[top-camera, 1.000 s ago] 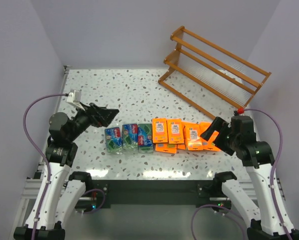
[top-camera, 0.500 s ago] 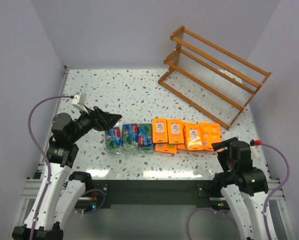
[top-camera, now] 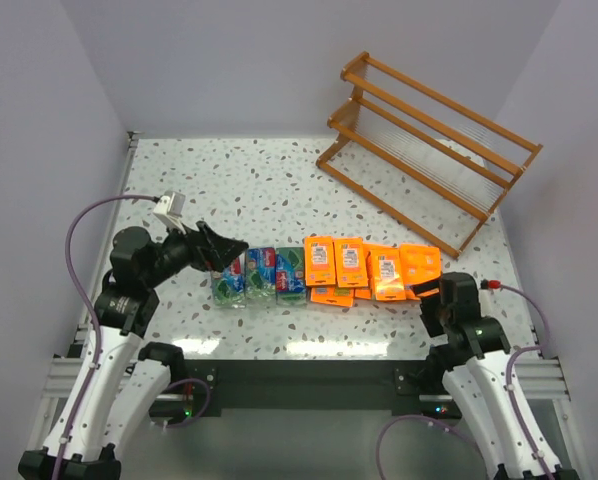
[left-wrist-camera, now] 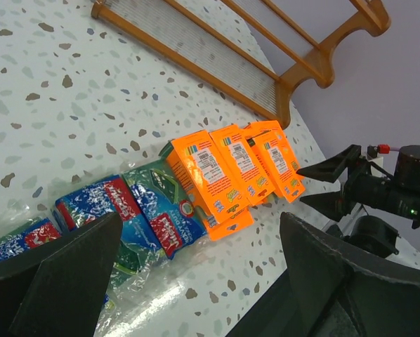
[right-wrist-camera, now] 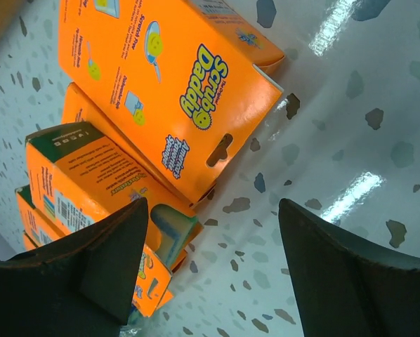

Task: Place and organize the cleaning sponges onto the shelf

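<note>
The sponges are laid in one row on the table (top-camera: 279, 180). Three green packs (top-camera: 259, 275) are placed at the left and the orange packs (top-camera: 364, 268) at the right, some of them stacked. The shelf (top-camera: 429, 140) is seen at the far right corner, its near corner close beside the rightmost orange pack. The left fingers (top-camera: 219, 250) are spread open over the left end of the green packs, and nothing is held. The right fingers (top-camera: 431, 292) are also opened wide, low beside the rightmost orange pack, and it is not gripped.

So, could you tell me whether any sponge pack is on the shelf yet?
No, the orange packs and green-and-blue packs all lie on the table, not on the shelf.
</note>
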